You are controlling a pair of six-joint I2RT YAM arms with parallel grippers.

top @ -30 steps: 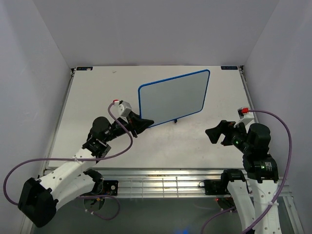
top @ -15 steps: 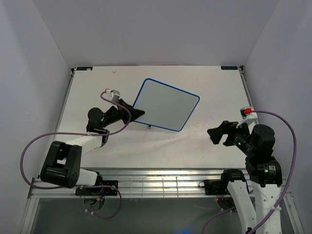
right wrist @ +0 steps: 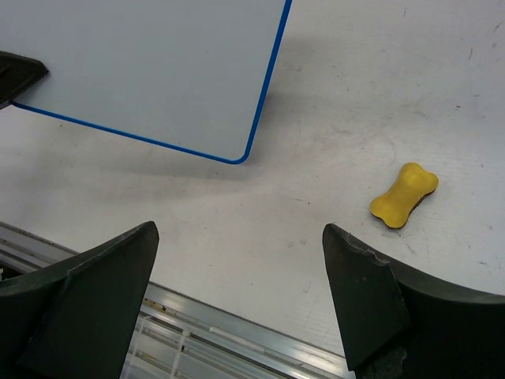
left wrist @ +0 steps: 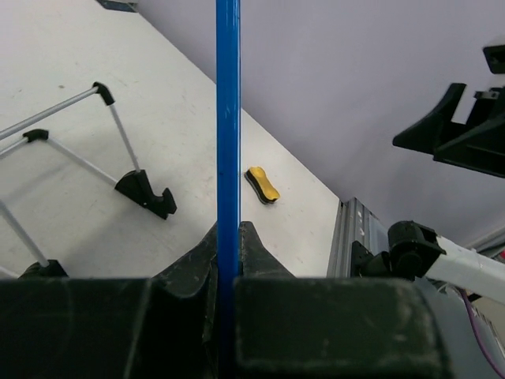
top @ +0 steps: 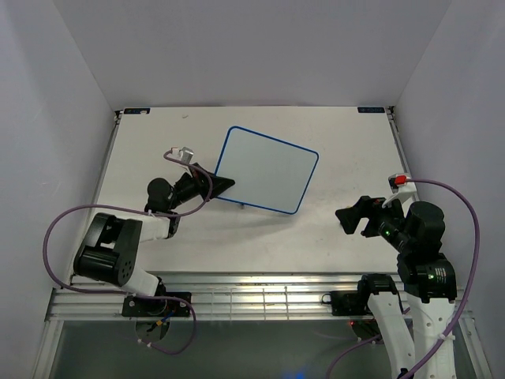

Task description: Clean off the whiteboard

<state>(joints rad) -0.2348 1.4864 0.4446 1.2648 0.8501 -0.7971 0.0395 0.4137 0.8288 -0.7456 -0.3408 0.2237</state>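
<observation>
Just turned blue-framed rectangular whiteboard [top: 267, 170] clockwise | clamping edge in left gripper [top: 224, 185] | holding right gripper [top: 352, 219] open | seemingly wiped already

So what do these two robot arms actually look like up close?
The left arm and right arm are white shells with black joints. The left gripper and right gripper are black, with two wedge-shaped fingers each. A purple cable loops along each arm. The right wrist carries a red tab and a small green light.
</observation>
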